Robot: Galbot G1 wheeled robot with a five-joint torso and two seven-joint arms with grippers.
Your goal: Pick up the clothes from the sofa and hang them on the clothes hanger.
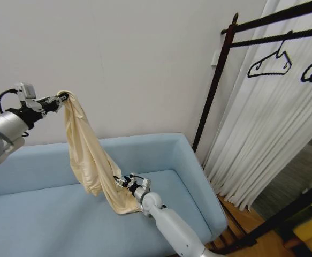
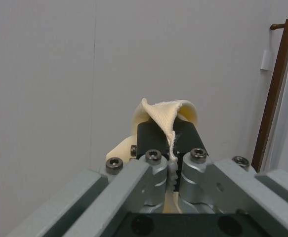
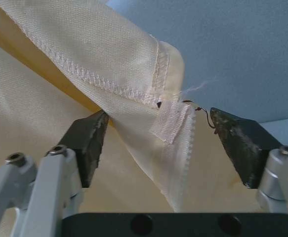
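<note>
The rack (image 1: 215, 80) by the curtain carries two black hangers (image 1: 278, 54) on its bars. The left gripper (image 1: 63, 97) is clenched on a fold of the cloth (image 1: 86, 155) and holds it high in front of the wall. The cream cloth hangs from there in a long twisted drape down to the blue sofa (image 1: 193, 171) seat. The right gripper (image 1: 121, 181) is at that low end with its fingers spread. A stitched hem corner with a small tag lies between them, ungripped.
</note>
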